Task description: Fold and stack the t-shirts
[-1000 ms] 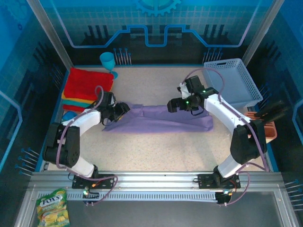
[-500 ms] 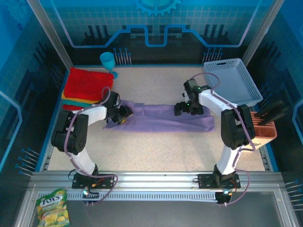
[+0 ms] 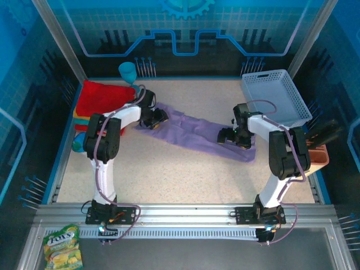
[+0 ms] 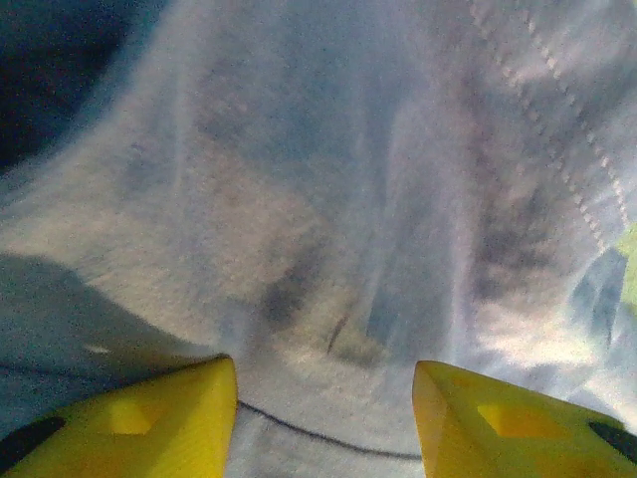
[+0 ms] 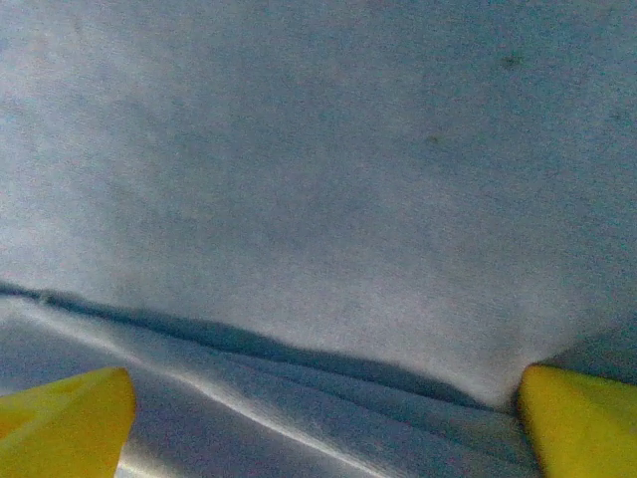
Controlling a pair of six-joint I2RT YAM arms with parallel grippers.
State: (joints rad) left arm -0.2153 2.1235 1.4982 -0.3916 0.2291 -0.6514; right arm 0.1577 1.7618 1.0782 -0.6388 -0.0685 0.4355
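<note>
I am lining up the end-to-end fold of the lavender-purple cloth t-shirt [image 3: 197,130], lying as a diagonal strip across the speckled bench [image 3: 185,169]: the right pincer [image 3: 232,136], wide apart, should clamp first; the left pincer [image 3: 154,117] is half apart, and I cannot tell whether it is gripping the cloth.

The table [image 3: 185,174] is seen from high above and behind the arm bases [image 3: 112,211], the whole surface being taken in at a downward tilt toward the far wall. The shirt [image 3: 197,132] is viewed from very near by each wrist camera, past its own yellow fingers [image 4: 149,418] [image 5: 60,418] at the bottom edge. The shirt is shared by all three views, opposite ends being covered by the wrists.
</note>
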